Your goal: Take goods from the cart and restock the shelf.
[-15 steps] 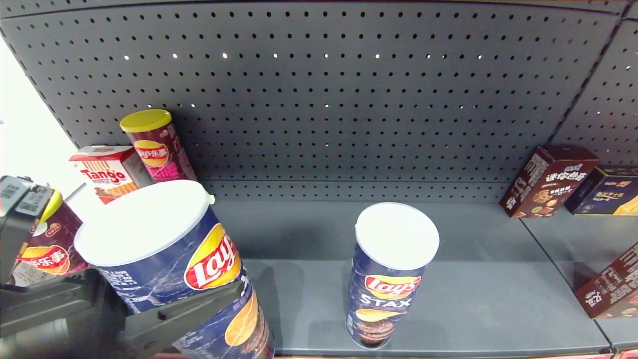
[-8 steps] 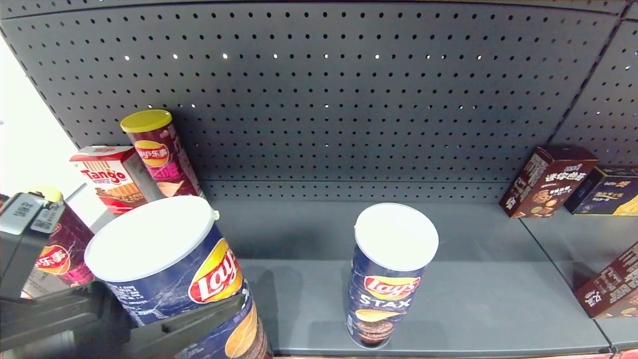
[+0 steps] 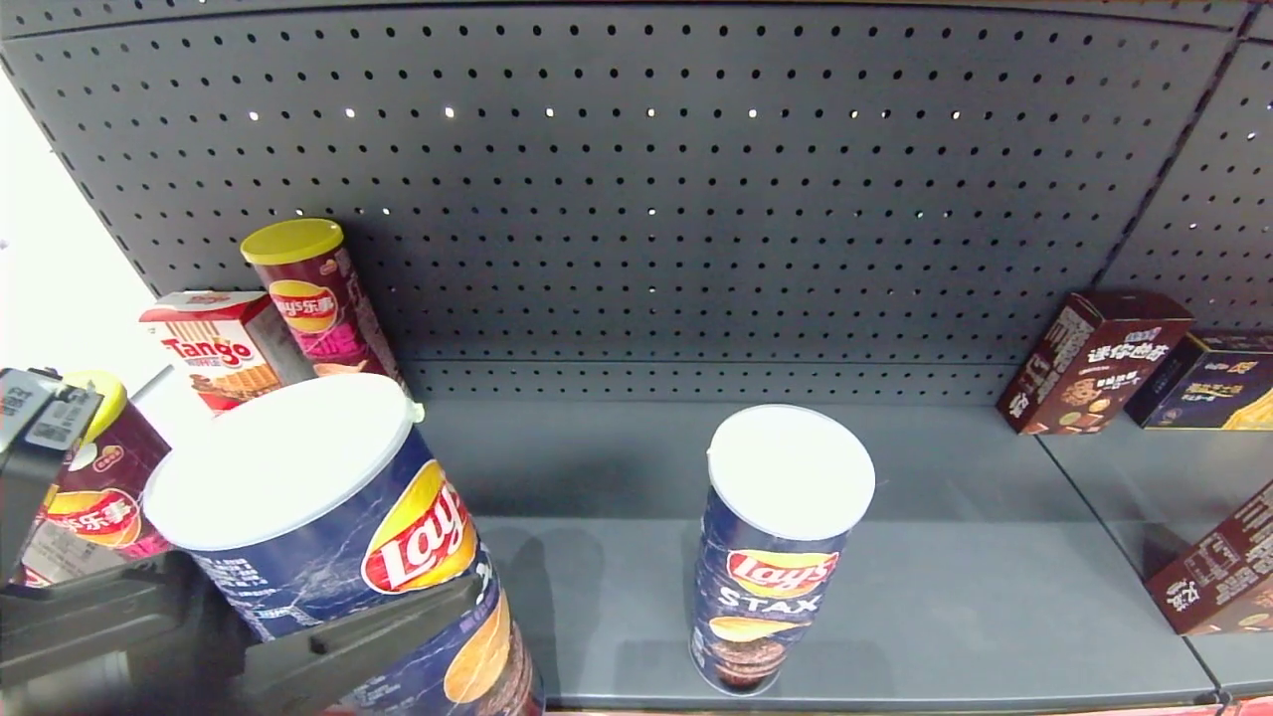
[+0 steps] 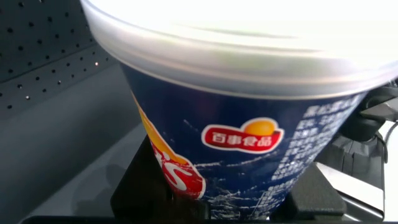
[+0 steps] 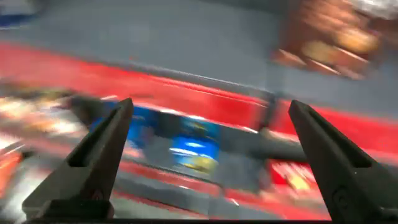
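- The left pincer is clamped round the lower body of a blue chip can, which it holds lid up. The can's foot is hidden at the front lip of the shelf, so I cannot tell whether it rests there.
- The right pincer has its fingers wide apart and holds nothing.
- Step in hand, as I judge it: placing the held can. The next move calls for setting it down flat on the bare shelf just ahead of the left pincer, then spreading the fingers and drawing back without nudging its neighbours.
- Right of the left pincer, well apart from it, a second blue can stands upright on the shelf. That makes two blue cans.
- Two maroon cans with yellow lids: one just beside the left pincer on its left, the other beyond it at the pegboard.
- One red-and-white wafer box sits beyond the pincer, next to the farther maroon can.
- Far right of both pincers: two brown boxes and one dark blue box.
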`<state>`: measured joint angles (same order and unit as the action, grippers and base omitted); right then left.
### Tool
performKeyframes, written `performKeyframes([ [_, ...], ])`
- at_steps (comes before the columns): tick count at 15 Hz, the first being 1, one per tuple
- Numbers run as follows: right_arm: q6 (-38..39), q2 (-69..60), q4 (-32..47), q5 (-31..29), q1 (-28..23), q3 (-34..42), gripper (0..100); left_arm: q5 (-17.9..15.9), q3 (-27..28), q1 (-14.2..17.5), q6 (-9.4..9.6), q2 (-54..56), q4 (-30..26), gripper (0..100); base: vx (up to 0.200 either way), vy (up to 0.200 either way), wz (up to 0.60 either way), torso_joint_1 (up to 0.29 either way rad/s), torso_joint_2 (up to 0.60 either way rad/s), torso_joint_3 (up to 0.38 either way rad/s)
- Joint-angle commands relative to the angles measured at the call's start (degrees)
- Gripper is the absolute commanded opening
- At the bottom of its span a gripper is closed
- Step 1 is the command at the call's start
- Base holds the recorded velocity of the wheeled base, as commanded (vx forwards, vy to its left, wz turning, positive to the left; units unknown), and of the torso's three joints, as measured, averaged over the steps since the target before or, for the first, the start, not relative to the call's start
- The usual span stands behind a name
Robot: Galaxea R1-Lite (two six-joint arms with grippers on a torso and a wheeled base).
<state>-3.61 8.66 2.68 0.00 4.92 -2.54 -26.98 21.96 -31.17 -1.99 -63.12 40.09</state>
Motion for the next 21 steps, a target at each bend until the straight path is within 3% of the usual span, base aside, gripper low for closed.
performKeyframes([
  [1,0.36,-3.91,-0.66,-0.09,-8.26,0.16,100,0.0,-0.07,0.06,-0.03,0.98,-0.02,0,0.0,0.0,0.0,0.0,0.0,0.0],
  [5,0.0,-4.0,-1.19,1.23,-8.09,0.34,100,-0.09,0.54,-0.12,-0.03,0.98,0.07,0,0.0,0.0,0.0,0.0,0.0,0.0],
  [7,0.97,-6.55,-1.01,4.39,-4.49,0.34,100,-0.09,1.42,-0.21,-0.03,0.98,0.07,0,0.0,0.0,0.0,0.0,0.0,0.0],
  [10,3.52,-8.3,-2.59,0.09,-5.01,2.54,100,-0.09,2.13,-0.21,-0.12,0.98,-0.02,0,0.0,0.0,0.0,0.0,0.0,0.0],
  [18,3.61,-8.3,-2.59,0.26,-4.92,2.54,100,0.08,4.85,-0.12,0.05,-1.56,-0.63,0,0.0,0.0,0.0,0.0,0.0,0.0],
  [20,3.61,-8.3,-2.59,0.26,-4.92,2.54,100,0.0,6.26,2.52,0.05,-3.94,-0.54,0,0.0,0.0,0.0,0.0,0.0,0.0],
  [21,3.61,-8.3,-2.59,0.26,-4.92,2.45,100,-0.09,6.61,1.11,0.14,-4.47,-0.54,0,0.0,0.0,0.0,0.0,0.0,0.0],
])
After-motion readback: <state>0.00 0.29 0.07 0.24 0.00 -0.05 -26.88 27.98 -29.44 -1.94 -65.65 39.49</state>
